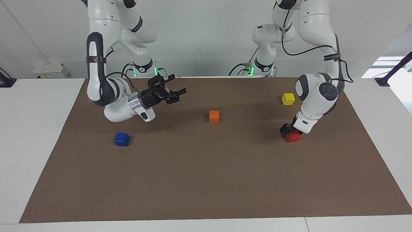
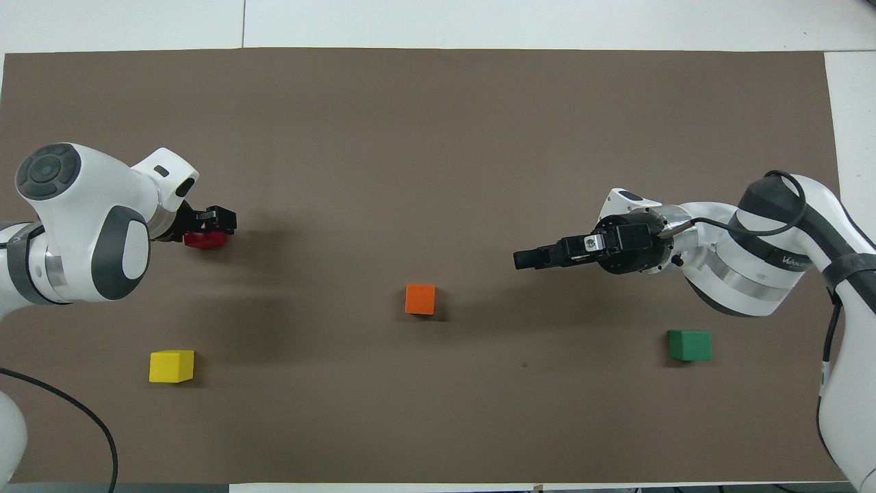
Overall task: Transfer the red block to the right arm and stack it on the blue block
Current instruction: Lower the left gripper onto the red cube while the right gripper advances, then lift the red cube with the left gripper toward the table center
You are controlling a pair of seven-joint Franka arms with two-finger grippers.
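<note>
My left arm [image 1: 317, 93] bends down steeply from its elbow, wrist low, and my left gripper [image 1: 287, 130] sits right at the mat with its fingers down around the red block [image 1: 293, 137], one on each side. My right arm [image 1: 111, 93] reaches down over the table, its forearm sloping steeply. My right gripper [image 1: 175, 95] points sideways toward the table's middle, raised off the mat, its fingers spread apart with nothing between them.

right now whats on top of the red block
The left gripper is down on the red block, its black fingers covering the top. They are open, not clamped. Nothing else is on it.
</note>
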